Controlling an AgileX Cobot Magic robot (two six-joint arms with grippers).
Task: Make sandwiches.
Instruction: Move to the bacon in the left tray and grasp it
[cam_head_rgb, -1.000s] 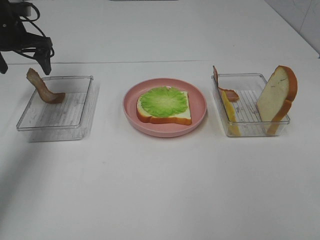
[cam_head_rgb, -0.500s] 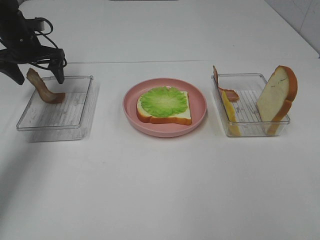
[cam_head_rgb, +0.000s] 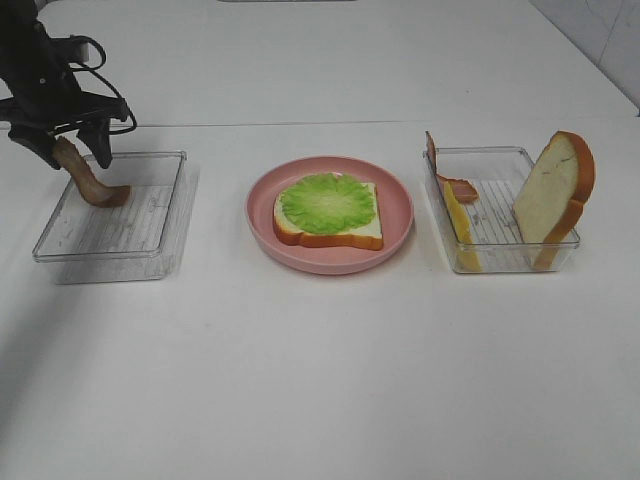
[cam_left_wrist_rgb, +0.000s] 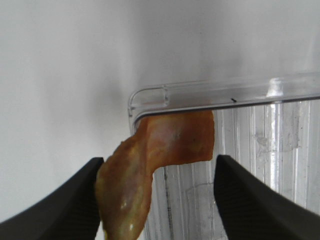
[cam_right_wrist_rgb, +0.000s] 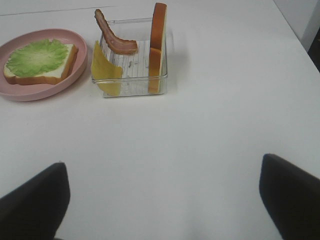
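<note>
The left gripper (cam_head_rgb: 74, 156) stands at the far left corner of the left clear tray (cam_head_rgb: 125, 228), its 2 black fingers (cam_left_wrist_rgb: 250, 200) spread apart and set astride a brown bacon strip (cam_head_rgb: 95, 187). The wrist view shows the strip's raised end lying against 1 finger, while a clear gap separates it from the other, so the jaws are not clamped on it. The strip leans over the tray's corner rim, its lower end curled on the ribbed floor.

To the right of that tray, the round pink plate (cam_head_rgb: 400, 222) holds 1 white bread slice (cam_head_rgb: 345, 239) lying flat, with the green lettuce leaf (cam_head_rgb: 328, 202) spread on top.

Farther right, the second clear tray (cam_head_rgb: 495, 160) holds another bacon strip (cam_head_rgb: 458, 186) propped at its left wall, a yellow cheese slice (cam_head_rgb: 459, 226) standing on edge just beside it, and a second bread slice (cam_head_rgb: 552, 190) leaning upright against the right wall.

The right gripper (cam_right_wrist_rgb: 162, 170) hovers above bare white table (cam_head_rgb: 320, 380), well apart from that tray, fingers wide and holding nothing.
</note>
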